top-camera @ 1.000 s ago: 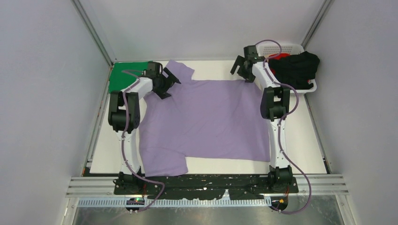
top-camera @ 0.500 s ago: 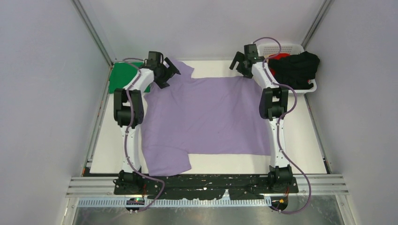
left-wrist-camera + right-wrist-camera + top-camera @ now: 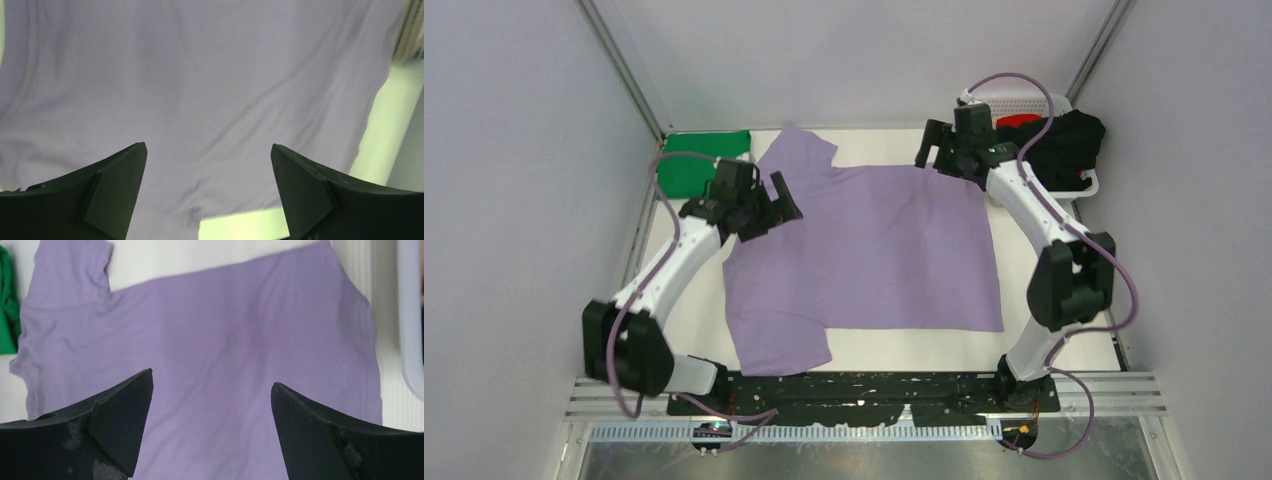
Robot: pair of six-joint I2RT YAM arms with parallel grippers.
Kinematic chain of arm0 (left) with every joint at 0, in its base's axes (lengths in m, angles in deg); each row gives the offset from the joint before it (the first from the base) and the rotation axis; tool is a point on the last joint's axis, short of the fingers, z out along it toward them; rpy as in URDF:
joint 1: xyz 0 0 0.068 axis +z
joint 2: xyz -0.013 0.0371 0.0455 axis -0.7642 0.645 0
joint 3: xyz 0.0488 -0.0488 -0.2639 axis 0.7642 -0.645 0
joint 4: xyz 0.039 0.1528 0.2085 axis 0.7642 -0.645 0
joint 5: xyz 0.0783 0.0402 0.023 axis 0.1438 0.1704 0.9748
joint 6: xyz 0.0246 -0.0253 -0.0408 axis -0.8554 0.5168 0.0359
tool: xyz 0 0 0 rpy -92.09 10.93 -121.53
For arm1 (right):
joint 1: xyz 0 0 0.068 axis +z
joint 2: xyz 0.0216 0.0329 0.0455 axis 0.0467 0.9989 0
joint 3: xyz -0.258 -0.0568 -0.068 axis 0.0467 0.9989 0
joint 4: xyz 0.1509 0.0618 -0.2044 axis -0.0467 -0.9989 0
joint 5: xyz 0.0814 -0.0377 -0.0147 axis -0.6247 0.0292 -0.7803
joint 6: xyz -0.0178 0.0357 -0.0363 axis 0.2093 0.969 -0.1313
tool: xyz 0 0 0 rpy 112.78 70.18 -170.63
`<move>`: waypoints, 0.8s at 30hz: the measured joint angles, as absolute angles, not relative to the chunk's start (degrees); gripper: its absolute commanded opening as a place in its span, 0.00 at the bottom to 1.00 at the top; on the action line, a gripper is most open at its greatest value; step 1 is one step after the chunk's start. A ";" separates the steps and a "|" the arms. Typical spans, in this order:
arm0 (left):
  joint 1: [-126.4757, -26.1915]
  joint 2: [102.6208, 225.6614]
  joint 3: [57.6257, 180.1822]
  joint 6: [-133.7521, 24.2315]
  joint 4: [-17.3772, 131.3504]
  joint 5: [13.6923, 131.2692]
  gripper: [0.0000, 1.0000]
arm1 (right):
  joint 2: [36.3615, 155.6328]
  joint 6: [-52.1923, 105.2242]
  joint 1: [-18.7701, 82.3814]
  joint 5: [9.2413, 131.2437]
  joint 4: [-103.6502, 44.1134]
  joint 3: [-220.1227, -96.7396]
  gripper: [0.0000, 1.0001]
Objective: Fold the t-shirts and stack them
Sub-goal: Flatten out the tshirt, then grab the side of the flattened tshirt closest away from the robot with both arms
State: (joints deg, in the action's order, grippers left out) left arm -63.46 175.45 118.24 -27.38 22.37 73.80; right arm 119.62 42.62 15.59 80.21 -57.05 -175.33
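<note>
The lavender t-shirt (image 3: 864, 250) lies spread flat on the white surface (image 3: 991, 287), sleeves left, hem right. A folded green t-shirt (image 3: 699, 165) sits at the far-left corner, and black and red t-shirts (image 3: 1059, 145) fill the basket (image 3: 1024, 101). The left gripper (image 3: 769, 205) hovers wide open over the collar end, and the right gripper (image 3: 936, 150), equally wide, hovers over the far hem corner. A clean fold likely needs both to pinch near-edge cloth and carry it evenly.

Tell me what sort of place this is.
Probably a robot test cell for laundry folding: left arm and right arm bolted at a table, a lavender t-shirt spread flat, more shirts in a white basket.
</note>
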 measured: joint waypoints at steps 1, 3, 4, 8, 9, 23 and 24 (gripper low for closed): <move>-65.34 169.31 112.91 -27.47 21.96 75.22 1.00 | 115.10 42.77 16.04 80.25 -56.40 -171.11 0.95; -69.56 158.97 104.05 -27.49 20.38 78.15 1.00 | 107.40 43.47 16.15 80.74 -53.90 -162.30 0.95; -71.18 155.48 101.19 -27.34 19.40 79.03 0.98 | 105.22 43.80 15.91 81.09 -53.60 -159.31 0.95; -78.65 143.15 88.36 -24.80 14.52 84.86 0.88 | 100.63 45.15 14.95 82.20 -52.37 -147.33 0.96; -80.38 140.98 85.50 -23.95 13.06 85.82 0.85 | 100.63 45.44 14.75 82.27 -52.33 -145.06 0.96; -93.08 132.35 73.04 -8.26 -1.80 86.98 0.61 | 90.44 46.14 13.53 83.36 -51.33 -135.22 0.96; -93.30 132.59 72.34 -7.91 -1.78 86.72 0.60 | 89.96 46.20 13.33 83.49 -51.30 -134.67 0.96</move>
